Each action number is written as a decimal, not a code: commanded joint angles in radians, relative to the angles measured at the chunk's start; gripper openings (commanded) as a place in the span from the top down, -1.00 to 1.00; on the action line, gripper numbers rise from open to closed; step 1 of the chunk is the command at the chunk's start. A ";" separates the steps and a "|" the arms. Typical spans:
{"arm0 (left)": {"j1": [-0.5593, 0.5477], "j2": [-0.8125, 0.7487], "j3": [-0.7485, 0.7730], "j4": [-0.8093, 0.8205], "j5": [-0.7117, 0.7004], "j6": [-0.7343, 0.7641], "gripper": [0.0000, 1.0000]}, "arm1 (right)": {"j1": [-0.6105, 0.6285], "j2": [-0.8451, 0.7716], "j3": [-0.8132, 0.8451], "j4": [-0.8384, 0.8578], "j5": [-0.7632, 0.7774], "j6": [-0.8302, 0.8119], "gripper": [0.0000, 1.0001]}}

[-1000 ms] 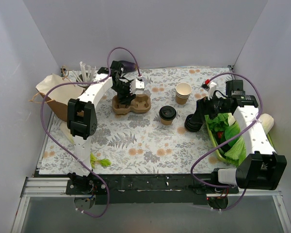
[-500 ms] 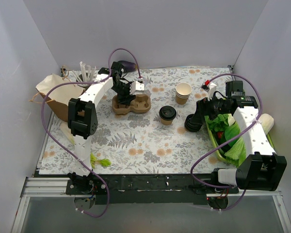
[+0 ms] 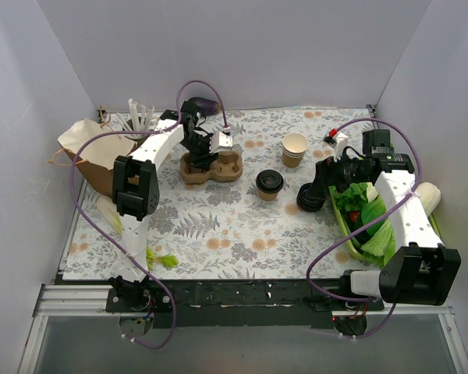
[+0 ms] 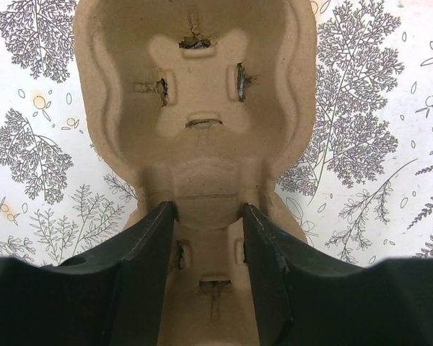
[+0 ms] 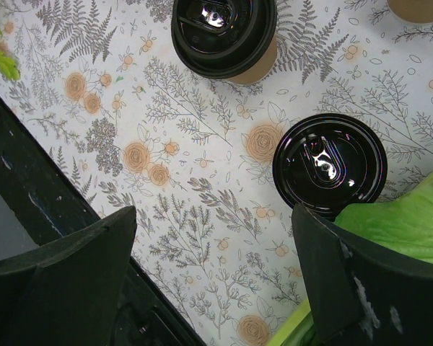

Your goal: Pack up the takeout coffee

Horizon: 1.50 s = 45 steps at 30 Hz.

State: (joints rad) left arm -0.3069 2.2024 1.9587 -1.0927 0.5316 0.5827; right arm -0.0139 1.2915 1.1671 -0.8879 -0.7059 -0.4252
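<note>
1. Fingers of the left gripper stood close on either side of the narrow waist of a moulded pulp cup carrier, touching it on both sides in the left wrist view; the right gripper had its jaws wide apart above the patterned table cover, gripping nothing.
2. At the far left a brown paper bag sat partly behind the left arm, its base hidden.
3. Beside the right arm, a green tray of leafy greens lay with its far end covered by the arm and gripper.
4. From above, the carrier was half hidden under the left gripper, and its near cup well was cut off by the bottom edge of the wrist picture.
5. Near the back, a stack of lidless cups stood well apart from the carrier.
6. Centre table, the takeout coffee stood upright with its black lid on, between the carrier and a pile of loose black lids; in the right wrist view the top edge cut off the cup, and a leaf overlapped the lids.
</note>
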 commanded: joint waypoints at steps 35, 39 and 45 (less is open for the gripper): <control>0.005 -1.019 -0.866 -0.113 0.042 -0.264 0.81 | 0.012 0.080 0.039 0.053 -0.063 -0.023 -0.96; 0.003 -1.148 -1.021 -0.037 0.016 -0.208 0.84 | 0.012 0.080 0.034 0.043 -0.072 -0.029 -0.96; 0.003 -1.133 -1.147 0.131 -0.007 -0.162 0.70 | 0.057 0.060 0.029 0.032 -0.061 -0.029 -0.96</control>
State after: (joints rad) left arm -0.3023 1.0649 0.8600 -1.1011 0.5331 0.3672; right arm 0.0257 1.3739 1.1767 -0.8551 -0.7475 -0.4431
